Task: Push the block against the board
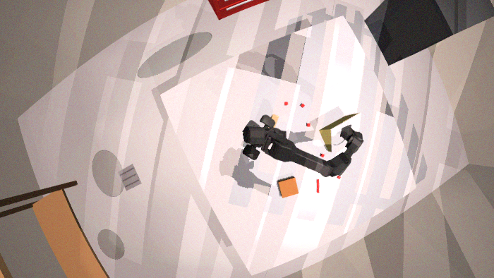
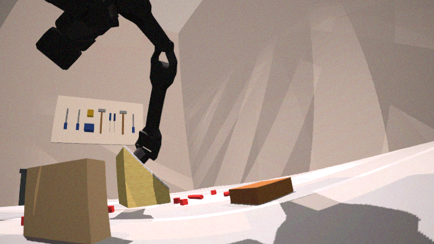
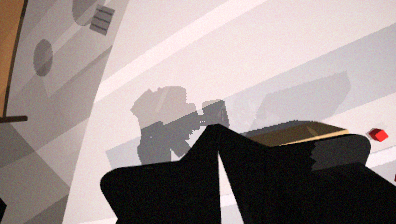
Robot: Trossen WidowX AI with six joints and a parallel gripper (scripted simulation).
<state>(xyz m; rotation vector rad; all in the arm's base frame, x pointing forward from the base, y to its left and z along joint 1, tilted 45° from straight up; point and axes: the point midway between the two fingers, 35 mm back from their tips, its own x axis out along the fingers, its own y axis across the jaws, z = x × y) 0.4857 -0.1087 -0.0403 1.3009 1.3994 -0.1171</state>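
The orange square block (image 1: pixel 288 187) (image 2: pixel 260 192) lies flat on the table. The tan board (image 1: pixel 275 120) (image 2: pixel 59 201) (image 3: pixel 295 134) stands on a long narrow side, well apart from the block. The arm covers much of the board in the top view. My gripper (image 3: pixel 214 130) is shut and empty, its fingertips together in the wrist view. It is above the table near the board, which shows just behind the right finger in the wrist view. The height of the fingertips over the table is hard to tell. The block is not visible in the wrist view.
The arm's base sits on an olive-yellow wedge (image 1: pixel 326 139) (image 2: pixel 139 186). Small red cubes (image 1: pixel 286 103) (image 2: pixel 183 202) (image 3: pixel 380 134) and a red bar (image 1: pixel 317 185) lie around the wedge, the board and the block. The forearm passes over the space between board and block.
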